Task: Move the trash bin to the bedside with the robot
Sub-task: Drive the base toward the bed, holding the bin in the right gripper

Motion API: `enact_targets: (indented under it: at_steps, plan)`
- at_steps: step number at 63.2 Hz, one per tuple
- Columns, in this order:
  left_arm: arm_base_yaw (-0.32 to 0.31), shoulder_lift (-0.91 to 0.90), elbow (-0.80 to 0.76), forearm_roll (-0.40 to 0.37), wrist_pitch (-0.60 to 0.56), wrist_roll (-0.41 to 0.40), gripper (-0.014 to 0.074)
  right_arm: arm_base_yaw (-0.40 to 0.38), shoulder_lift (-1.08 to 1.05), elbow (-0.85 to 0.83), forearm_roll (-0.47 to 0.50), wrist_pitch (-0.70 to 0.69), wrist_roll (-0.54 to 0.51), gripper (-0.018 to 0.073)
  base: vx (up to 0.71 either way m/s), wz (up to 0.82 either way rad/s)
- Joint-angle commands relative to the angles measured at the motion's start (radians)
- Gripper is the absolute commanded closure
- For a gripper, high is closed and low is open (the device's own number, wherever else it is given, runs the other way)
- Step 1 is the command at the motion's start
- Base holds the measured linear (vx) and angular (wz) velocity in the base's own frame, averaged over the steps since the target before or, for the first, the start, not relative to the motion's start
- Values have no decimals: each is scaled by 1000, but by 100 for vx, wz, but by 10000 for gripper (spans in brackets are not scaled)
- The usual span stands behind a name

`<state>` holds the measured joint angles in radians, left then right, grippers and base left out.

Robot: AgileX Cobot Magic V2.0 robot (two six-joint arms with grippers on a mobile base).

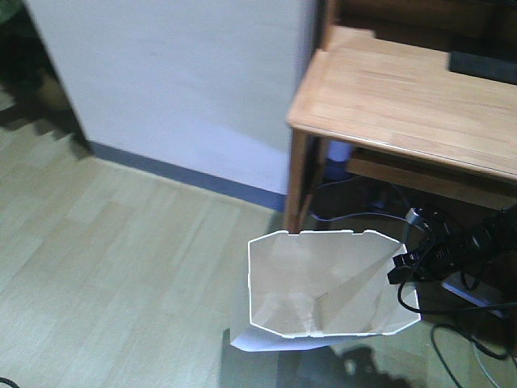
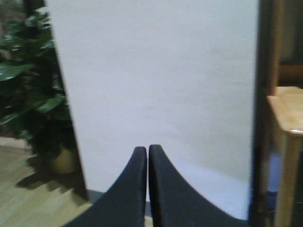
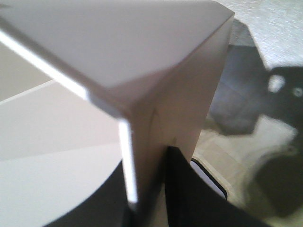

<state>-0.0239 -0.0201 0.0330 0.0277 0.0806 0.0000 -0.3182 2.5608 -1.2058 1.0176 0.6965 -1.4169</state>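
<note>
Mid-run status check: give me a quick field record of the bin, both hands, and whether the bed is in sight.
trash bin: open top up, empty inside, next to the desk leg
right hand: shut on the trash bin's right wall, one finger inside, one outside
left hand: shut, holding nothing, facing the white wall
bed: not in any view
lifted or on floor: cannot tell
also near: potted plant left of the wall
</note>
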Motion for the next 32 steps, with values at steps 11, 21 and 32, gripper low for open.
enact_targets:
  at_steps: [11,21,32]
  plan:
    - [0,-7,12,-10,-72,-14,603,0,-77,-9,68,246,0,563,-11,66]
    - [0,-7,12,-10,-72,-14,603,0,-77,-9,67,246,0,563,-7,59]
    - [0,-7,12,-10,-72,-14,603,0,-77,-9,65,246,0,563,-3,57]
